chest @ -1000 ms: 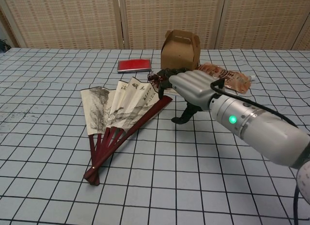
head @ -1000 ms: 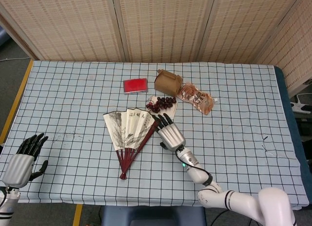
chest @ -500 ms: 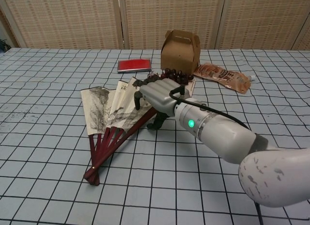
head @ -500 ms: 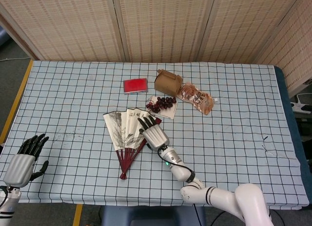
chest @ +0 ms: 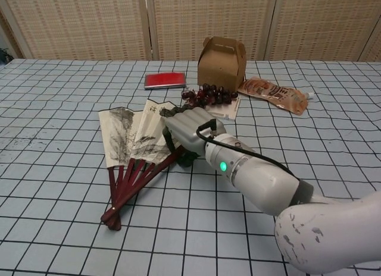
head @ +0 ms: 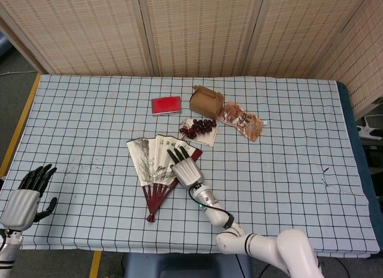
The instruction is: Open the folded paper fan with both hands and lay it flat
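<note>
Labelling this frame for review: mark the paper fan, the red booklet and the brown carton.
paper fan point(head: 149, 161), head view, on the painted paper leaf left of the right hand.
red booklet point(head: 166, 105), head view, middle of its cover.
brown carton point(chest: 221, 63), chest view, on its front wall.

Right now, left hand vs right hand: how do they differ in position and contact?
The right hand lies on the fan's right side, fingers resting on its paper; the left hand sits at the table's near-left corner, touching nothing. The right hand shows in both views; the left hand only in the head view. Both have dark fingers and silver backs.
</note>
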Robot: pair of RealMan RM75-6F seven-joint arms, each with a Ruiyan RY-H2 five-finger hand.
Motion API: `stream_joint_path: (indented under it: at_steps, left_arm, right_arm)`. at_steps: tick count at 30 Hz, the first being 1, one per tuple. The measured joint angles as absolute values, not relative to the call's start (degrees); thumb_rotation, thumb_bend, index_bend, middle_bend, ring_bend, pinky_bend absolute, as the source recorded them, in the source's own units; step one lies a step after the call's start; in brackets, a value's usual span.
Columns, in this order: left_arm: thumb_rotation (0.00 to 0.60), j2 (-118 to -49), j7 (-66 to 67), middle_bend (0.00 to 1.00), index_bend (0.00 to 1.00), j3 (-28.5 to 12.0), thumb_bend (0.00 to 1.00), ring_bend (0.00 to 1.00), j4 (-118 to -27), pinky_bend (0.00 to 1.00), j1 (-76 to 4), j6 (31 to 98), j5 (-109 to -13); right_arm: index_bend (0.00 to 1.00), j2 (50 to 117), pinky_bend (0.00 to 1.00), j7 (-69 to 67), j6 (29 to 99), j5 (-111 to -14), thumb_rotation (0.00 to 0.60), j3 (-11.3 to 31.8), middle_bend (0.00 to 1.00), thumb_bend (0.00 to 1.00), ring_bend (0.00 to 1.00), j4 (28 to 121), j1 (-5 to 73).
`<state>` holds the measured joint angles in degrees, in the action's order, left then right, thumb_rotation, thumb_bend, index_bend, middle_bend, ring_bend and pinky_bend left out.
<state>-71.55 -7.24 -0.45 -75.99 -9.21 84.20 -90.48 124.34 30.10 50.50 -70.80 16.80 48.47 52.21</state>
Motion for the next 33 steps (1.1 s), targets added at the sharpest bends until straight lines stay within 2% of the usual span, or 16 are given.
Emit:
stream_joint_path:
  at_steps: [5,10,14,21,27,29,33]
  left_arm:
    - [0.600,-71.4,-6.9,0.00,0.00,-0.4,0.45,0.00,-76.4,0.10,-9.2,84.1,-90.4]
    - [0.600,-71.4,-6.9,0.00,0.00,-0.4,0.45,0.00,-76.4,0.10,-9.2,84.0,-90.3]
    - [0.600,-71.4,-7.9,0.00,0.02,-0.2,0.46,0.00,-76.7,0.10,-9.4,83.3,-90.2]
    - [0.600,-71.8,-15.6,0.00,0.32,0.5,0.47,0.00,-76.8,0.10,-10.1,81.2,-90.3]
    - [0.600,-73.2,-22.9,0.00,0.45,1.1,0.47,0.00,-75.1,0.09,-10.8,79.5,-90.4]
    - [0.600,-73.7,-24.8,0.00,0.42,1.3,0.47,0.00,-74.6,0.09,-11.0,78.8,-90.5]
    - [0.600,-74.9,-28.3,0.00,0.11,1.5,0.45,0.00,-74.1,0.08,-11.5,77.3,-90.1]
  right_arm:
    - [0.66,123.8,0.00,28.9,51.5,-70.9,0.600,16.8,0.07,0.45,0.00,50.4,51.9]
    - [0.69,122.6,0.00,27.5,52.0,-70.6,0.600,17.5,0.09,0.51,0.00,53.5,51.4]
    - [0.69,120.8,0.00,26.4,52.4,-69.6,0.600,18.6,0.10,0.51,0.00,57.5,50.7]
    - [0.71,113.9,0.00,26.3,51.1,-60.1,0.600,22.6,0.10,0.51,0.00,75.0,49.1]
    - [0.71,108.4,0.00,26.9,50.9,-48.3,0.600,26.4,0.10,0.51,0.00,86.6,49.1]
    - [0.72,107.3,0.00,26.6,51.4,-45.6,0.600,27.5,0.10,0.51,0.00,89.0,49.3]
    - [0.72,105.5,0.00,25.3,52.3,-42.5,0.600,28.9,0.10,0.51,0.00,92.1,50.2]
